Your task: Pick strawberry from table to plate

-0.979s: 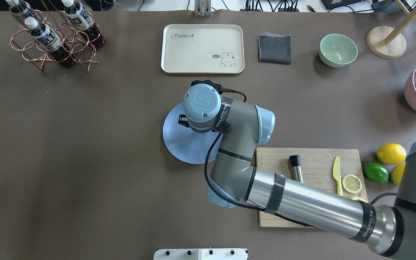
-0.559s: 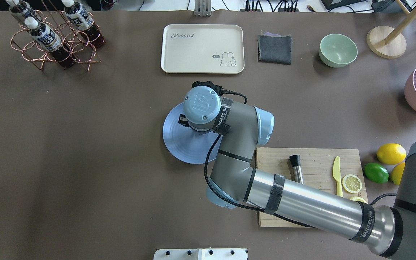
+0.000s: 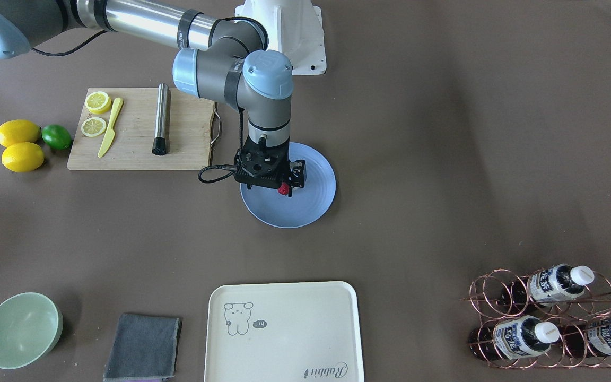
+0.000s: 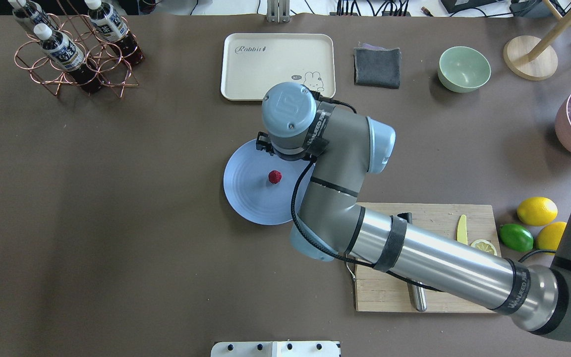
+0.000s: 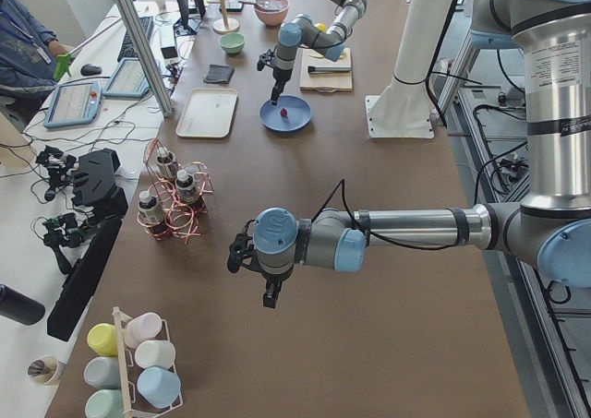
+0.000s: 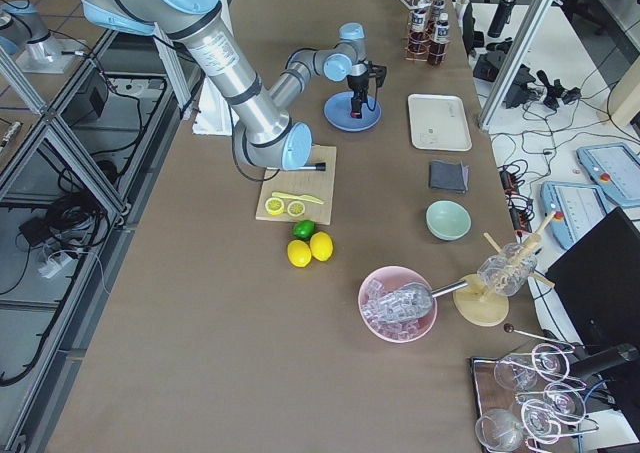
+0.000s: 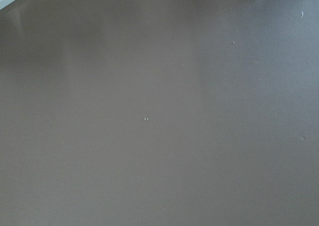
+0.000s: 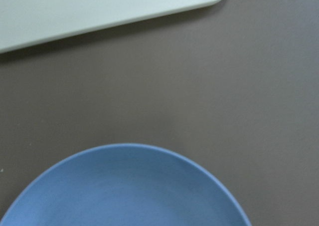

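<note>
The small dark red strawberry (image 4: 275,177) lies on the light blue plate (image 4: 251,198), right of its middle, touching no finger. In the front-facing view the strawberry (image 3: 283,189) shows just under my right gripper (image 3: 290,183), which hangs above the plate (image 3: 311,207) with its fingers apart and nothing between them. From overhead the wrist hides most of that gripper, over the plate's far rim. The right wrist view holds only the plate's rim (image 8: 124,186), table and a tray corner. My left gripper (image 5: 269,296) hangs over bare table far off; whether it is open or shut I cannot tell.
A cream tray (image 4: 278,67) lies just beyond the plate. A wooden cutting board (image 4: 434,218) with a knife, lemon slices and a metal rod sits under my right arm. Lemons and a lime (image 4: 516,237), a green bowl (image 4: 464,68), a grey cloth (image 4: 377,67) and a bottle rack (image 4: 75,54) stand around.
My right wrist has lifted and drawn back toward the tray. The strawberry, hidden under it before, now lies uncovered on the plate.
</note>
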Motion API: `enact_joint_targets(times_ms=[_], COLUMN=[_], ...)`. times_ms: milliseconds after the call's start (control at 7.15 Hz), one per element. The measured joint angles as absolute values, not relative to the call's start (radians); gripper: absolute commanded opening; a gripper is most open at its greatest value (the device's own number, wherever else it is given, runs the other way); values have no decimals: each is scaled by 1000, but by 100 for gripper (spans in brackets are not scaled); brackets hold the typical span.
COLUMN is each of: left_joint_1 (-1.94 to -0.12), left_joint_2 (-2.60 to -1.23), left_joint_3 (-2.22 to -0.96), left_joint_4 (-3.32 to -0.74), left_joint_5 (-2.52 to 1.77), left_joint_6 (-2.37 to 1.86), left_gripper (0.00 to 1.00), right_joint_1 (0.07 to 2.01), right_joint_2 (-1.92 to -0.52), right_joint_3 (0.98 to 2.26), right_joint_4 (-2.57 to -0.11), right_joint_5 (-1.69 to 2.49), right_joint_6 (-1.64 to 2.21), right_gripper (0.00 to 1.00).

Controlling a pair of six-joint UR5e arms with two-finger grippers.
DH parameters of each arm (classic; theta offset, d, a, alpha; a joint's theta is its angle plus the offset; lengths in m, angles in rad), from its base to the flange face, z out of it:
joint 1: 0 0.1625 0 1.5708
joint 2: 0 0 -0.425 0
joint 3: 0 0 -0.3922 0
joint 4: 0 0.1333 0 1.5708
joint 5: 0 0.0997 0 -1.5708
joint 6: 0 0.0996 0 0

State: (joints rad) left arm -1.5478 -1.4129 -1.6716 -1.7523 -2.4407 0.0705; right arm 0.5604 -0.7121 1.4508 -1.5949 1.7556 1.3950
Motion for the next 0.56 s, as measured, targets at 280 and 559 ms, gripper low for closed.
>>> enact_joint_targets(times_ms=[280, 559], left_joint_1=[-1546, -1539], left_joint_2=[-1402, -1394], left_joint_3=[-1670, -1669], left_joint_4=[-1753, -1752], left_joint_5=[-2441, -2441], left_joint_6=[71, 72], left_gripper=[99, 99], right_joint_1=[699, 856], right_joint_2=[-797, -948], right_joint_3=[1533, 1592], right_joint_4=[-1696, -1708], right_joint_5=[1854, 1914], right_joint_6=[1182, 854], right_gripper=[100, 100])
